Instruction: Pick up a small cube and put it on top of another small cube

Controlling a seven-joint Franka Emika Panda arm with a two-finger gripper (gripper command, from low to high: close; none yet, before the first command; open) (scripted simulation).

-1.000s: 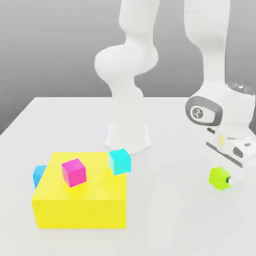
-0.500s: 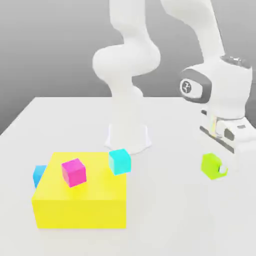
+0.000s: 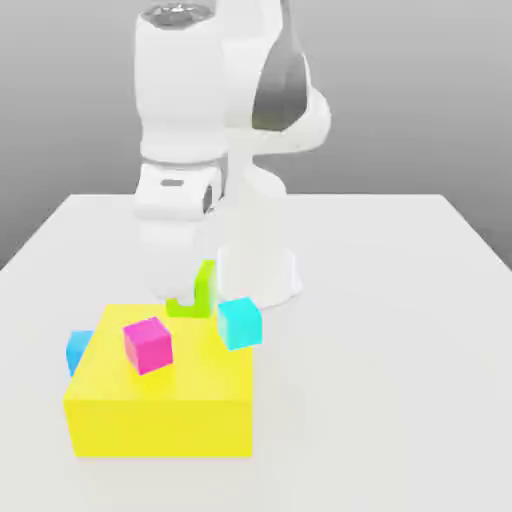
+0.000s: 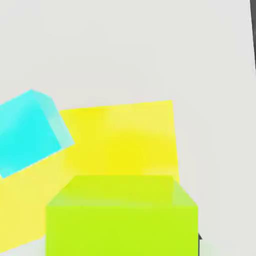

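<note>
My gripper [image 3: 189,291] is shut on the small lime-green cube [image 3: 206,283] and holds it in the air just over the far edge of the big yellow block [image 3: 160,410]. Part of the cube is hidden behind my hand. A magenta cube [image 3: 148,344] rests on top of the block, nearer and to the exterior view's left of the held cube. A cyan cube [image 3: 240,323] sits at the block's far right corner. In the hand view the lime-green cube [image 4: 122,217] is close up, with the yellow block [image 4: 125,145] and the cyan cube [image 4: 27,132] beyond it.
A blue cube [image 3: 78,350] lies on the white table [image 3: 400,380] against the block's left side, partly hidden by it. The arm's white base [image 3: 257,270] stands just behind the block. Open table stretches over the exterior view's right half.
The arm has swung from the exterior view's right to its left, carrying the lime-green cube up off the table to a spot over the yellow block's far edge. The other cubes have not moved.
</note>
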